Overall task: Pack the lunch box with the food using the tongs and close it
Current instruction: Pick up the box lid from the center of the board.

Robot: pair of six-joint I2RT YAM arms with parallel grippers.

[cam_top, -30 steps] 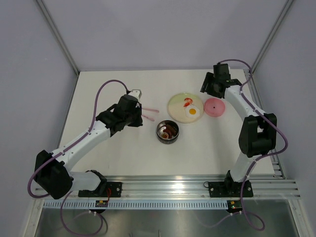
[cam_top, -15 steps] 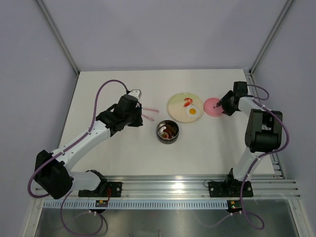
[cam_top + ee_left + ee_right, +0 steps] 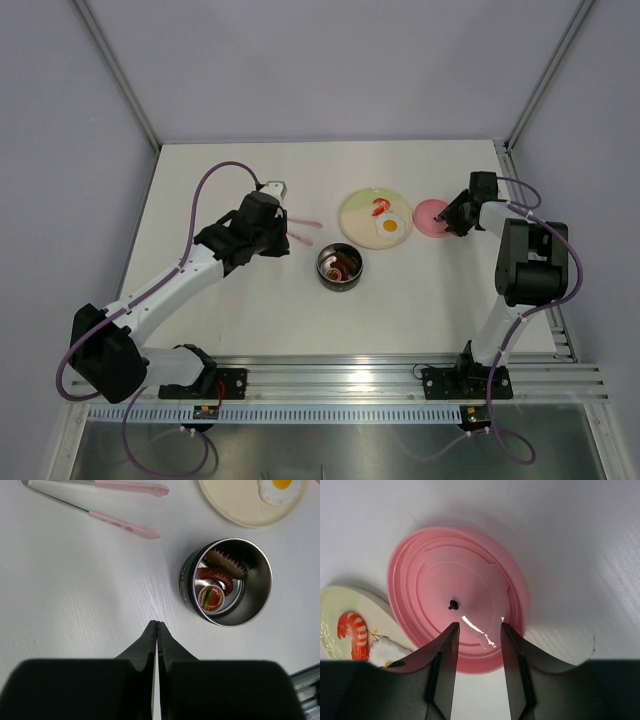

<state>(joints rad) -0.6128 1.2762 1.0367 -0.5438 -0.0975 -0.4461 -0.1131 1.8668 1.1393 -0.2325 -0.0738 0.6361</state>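
Compared with one second ago, the right arm has come down from its raised place behind the plate (image 3: 375,217). Its end effector (image 3: 479,626) is now low over the pink lid (image 3: 455,580), and it has hardly shifted in the last half second. Its two fingers (image 3: 447,650) stand apart with the near part of the lid showing between them; I cannot tell if they touch it. The left arm, the tongs (image 3: 125,524) and the food lie as before. The left end effector (image 3: 156,630) is closed on nothing, above bare tabletop (image 3: 75,590) near the lunch box (image 3: 186,585).

The lid lies near the right edge of the tabletop, just beside the plate; their rims touch or nearly touch. The lunch box stands uncovered in front of the plate, a little apart from it. It holds a brown ridged piece (image 3: 226,563), a dark red curved piece (image 3: 215,576) and a small round piece (image 3: 211,597). The fried egg (image 3: 280,487) and a shrimp (image 3: 354,635) lie on the plate. The tongs lie spread open, left of the plate. Wide free tabletop lies in front of the lunch box and to its left.

A dark mark on the outer wall of the lunch box is too small to read.
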